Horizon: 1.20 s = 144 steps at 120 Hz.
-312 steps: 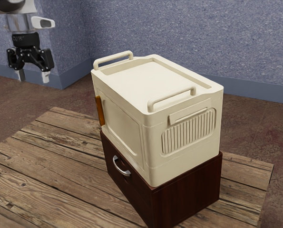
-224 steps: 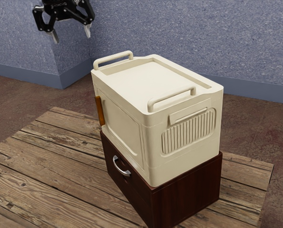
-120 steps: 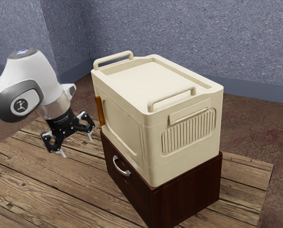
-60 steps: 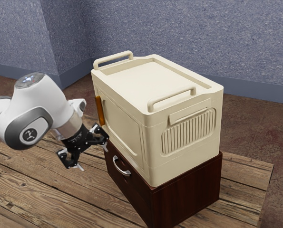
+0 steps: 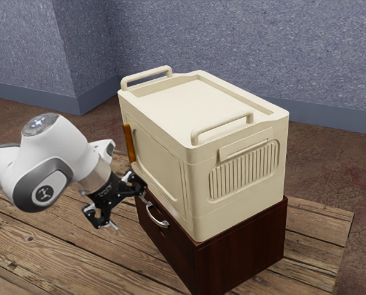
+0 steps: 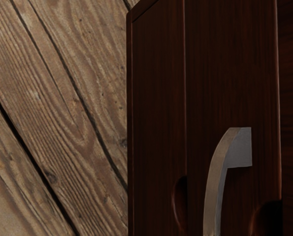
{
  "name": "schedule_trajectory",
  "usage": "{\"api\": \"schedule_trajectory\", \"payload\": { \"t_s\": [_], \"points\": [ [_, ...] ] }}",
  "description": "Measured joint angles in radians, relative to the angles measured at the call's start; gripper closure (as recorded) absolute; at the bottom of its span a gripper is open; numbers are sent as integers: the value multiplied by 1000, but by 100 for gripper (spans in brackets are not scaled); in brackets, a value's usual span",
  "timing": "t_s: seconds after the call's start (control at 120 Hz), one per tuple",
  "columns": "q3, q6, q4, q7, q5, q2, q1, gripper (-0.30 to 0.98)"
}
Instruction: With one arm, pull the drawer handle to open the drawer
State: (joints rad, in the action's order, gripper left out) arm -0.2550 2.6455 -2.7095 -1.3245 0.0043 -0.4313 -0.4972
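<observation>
1. Since the exterior frame of half a second ago, the black two-finger gripper (image 5: 131, 215) has been carried down and toward the exterior view's right, and it is now being held close to the curved silver metal handle (image 5: 157, 221); the handle itself has not been shifted.
2. At the left-centre of the exterior frame, the two fingers are being held apart, and nothing is being clamped between them.
3. Just below the exterior frame's centre, slightly to its left, the handle is being carried on the dark brown wooden drawer front (image 5: 174, 244). From the gripper it is lying toward the exterior view's right, only a short way off. The drawer is still being kept shut.
4. In the exterior frame, the handle's long axis is being seen to slope from upper left to lower right, while the fingers are being spread from lower left to upper right, across that axis. Whether the nearer fingertip is touching the handle cannot be told.
5. Judging from this, a small advance toward the drawer front is being called for, with the bar centred between the fingers; if alignment is being missed, the handle's upper-left end may be bumped or only the end gripped.
</observation>
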Motion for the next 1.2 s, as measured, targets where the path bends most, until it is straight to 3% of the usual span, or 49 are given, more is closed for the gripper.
{"api": "schedule_trajectory", "payload": {
  "t_s": [0.225,0.358,0.675,1.2],
  "points": [
    [-2,25,-4,17,0,9,-17,0],
    [-65,33,-2,29,1,21,-75,0],
    [-95,52,-4,49,2,48,-100,0],
    [-171,98,-1,98,43,98,-159,0]
  ]
}}
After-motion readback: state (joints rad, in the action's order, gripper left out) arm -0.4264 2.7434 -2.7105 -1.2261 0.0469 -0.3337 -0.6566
